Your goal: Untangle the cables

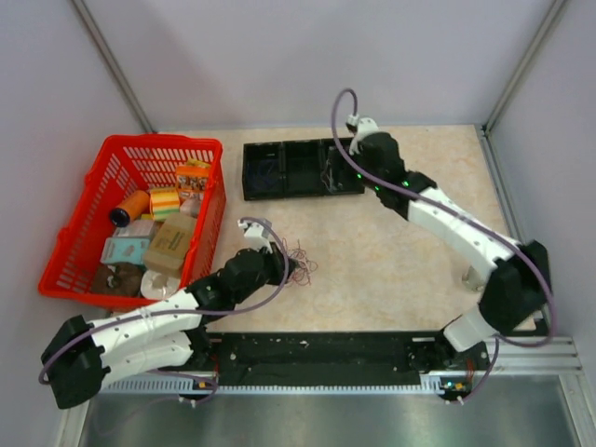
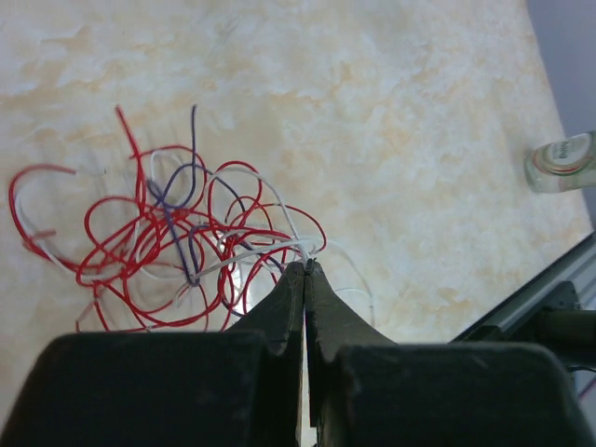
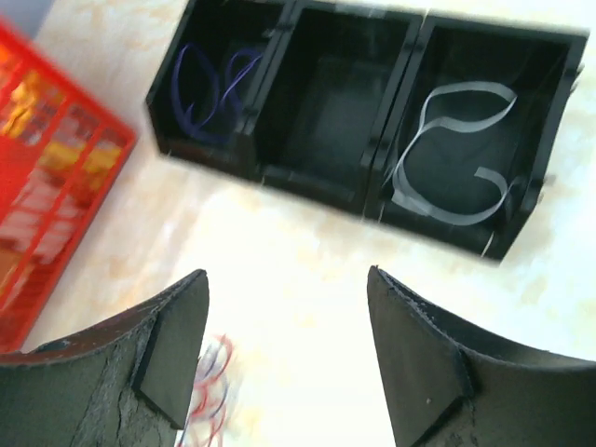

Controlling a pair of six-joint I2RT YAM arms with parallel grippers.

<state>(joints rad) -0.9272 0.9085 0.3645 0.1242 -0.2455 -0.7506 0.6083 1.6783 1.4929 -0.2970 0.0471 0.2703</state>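
Observation:
The cables lie as a loose tangle of thin red, white and purple strands on the beige table; in the top view they sit just right of my left gripper. My left gripper is shut at the tangle's left edge, and a white strand runs into its tips. My right gripper is open and empty above the table, in front of the black tray. The tray's left compartment holds a purple cable and its right one a white cable. The tangle shows blurred by the left finger.
A red basket with several packets and tins stands at the left. The black three-compartment tray lies at the back centre, under my right gripper. A small round jar stands at the right. A black rail runs along the near edge.

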